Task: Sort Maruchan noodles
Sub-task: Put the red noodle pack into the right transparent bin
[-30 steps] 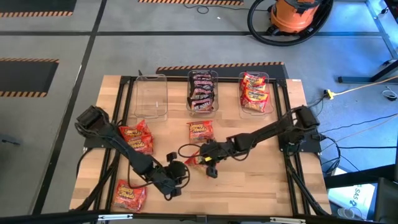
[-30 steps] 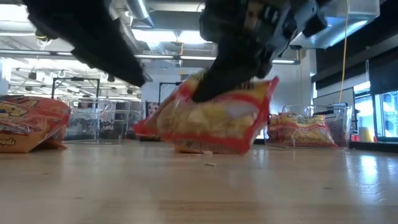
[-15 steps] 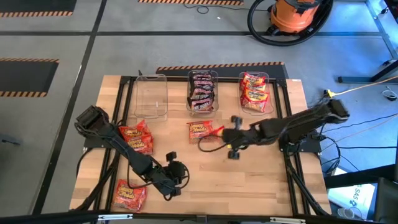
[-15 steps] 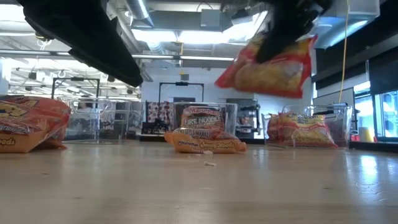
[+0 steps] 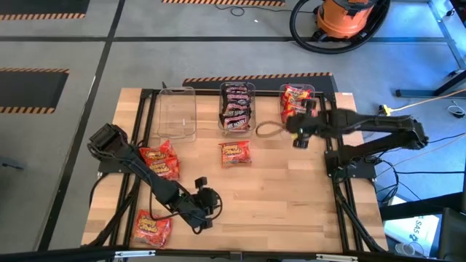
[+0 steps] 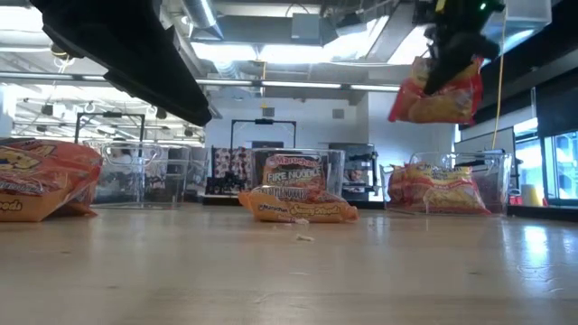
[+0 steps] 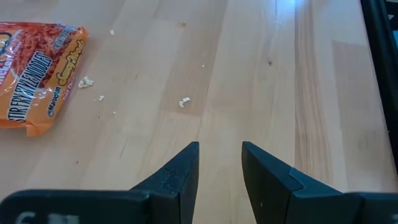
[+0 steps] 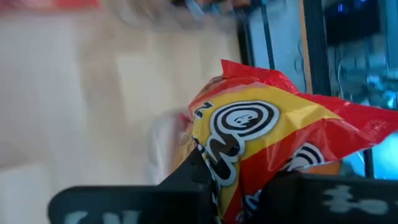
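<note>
- The right gripper (image 5: 300,132), fingers clenched on a crinkly red-and-yellow noodle packet (image 6: 437,90), has carried it up off the wooden surface (image 5: 291,211) to the clear right-hand bin (image 5: 299,109); release likely follows.
- The left gripper (image 7: 220,167) waits low, fingers parted, holding nothing.

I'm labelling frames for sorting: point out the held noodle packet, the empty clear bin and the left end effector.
held noodle packet (image 6: 436,90), low view, packet's middle
empty clear bin (image 5: 177,114), high view, bin floor
left end effector (image 7: 219,165), left wrist view, between fingertips
</note>
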Controlling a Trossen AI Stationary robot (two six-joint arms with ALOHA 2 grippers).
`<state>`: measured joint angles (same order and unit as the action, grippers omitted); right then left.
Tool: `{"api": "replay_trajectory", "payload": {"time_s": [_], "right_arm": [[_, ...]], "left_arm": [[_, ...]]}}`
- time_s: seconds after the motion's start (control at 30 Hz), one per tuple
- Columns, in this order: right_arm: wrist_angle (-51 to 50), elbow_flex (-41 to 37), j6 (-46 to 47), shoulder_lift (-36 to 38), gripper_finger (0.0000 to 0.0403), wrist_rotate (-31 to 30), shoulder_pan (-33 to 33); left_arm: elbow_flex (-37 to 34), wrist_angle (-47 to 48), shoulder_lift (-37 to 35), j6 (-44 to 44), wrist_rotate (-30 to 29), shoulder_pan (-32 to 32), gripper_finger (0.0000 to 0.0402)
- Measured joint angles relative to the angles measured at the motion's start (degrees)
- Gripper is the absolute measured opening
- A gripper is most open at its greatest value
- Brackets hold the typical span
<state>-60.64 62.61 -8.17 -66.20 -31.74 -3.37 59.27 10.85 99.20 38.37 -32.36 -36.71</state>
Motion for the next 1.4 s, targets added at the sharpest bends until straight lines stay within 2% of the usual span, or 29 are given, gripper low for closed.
{"api": "replay_trajectory", "payload": {"time_s": [0.2, 0.4, 0.67, 0.97, 1.07, 1.2, 1.4], "right_arm": [[1.8, -0.7, -9.6, -0.5, 0.0025, 6.4, -14.4], [4.6, -5.8, -19.3, -2.8, 0.0025, 10.6, -22.6], [11.8, -12.5, -21.7, -7.2, 0.0025, 17.8, -24.8], [15.4, -15.6, -19.1, -13.0, 0.0029, 19.4, -24.8], [15.6, -15.6, -18.9, -13.8, 0.0055, 19.3, -24.8], [15.4, -15.4, -18.0, -13.4, 0.0118, 15.8, -24.8], [6.9, -8.9, -11.6, -13.1, 0.0203, 13.4, -24.7]], "left_arm": [[0.0, -0.2, 0.0, -0.1, 0.0, 0.0, 0.0115], [0.0, -0.4, 0.0, -0.5, 0.0, 0.0, 0.0115], [0.0, -1.0, 0.0, -2.1, 0.0, 0.1, 0.0115], [0.0, -1.1, 0.0, -2.6, 0.0, 0.1, 0.0115], [0.0, -1.1, 0.0, -2.6, 0.0, 0.1, 0.0115], [0.0, -1.1, 0.0, -2.6, 0.0, 0.1, 0.0115], [0.0, -1.1, 0.0, -2.6, 0.2, 0.4, 0.0115]]}}
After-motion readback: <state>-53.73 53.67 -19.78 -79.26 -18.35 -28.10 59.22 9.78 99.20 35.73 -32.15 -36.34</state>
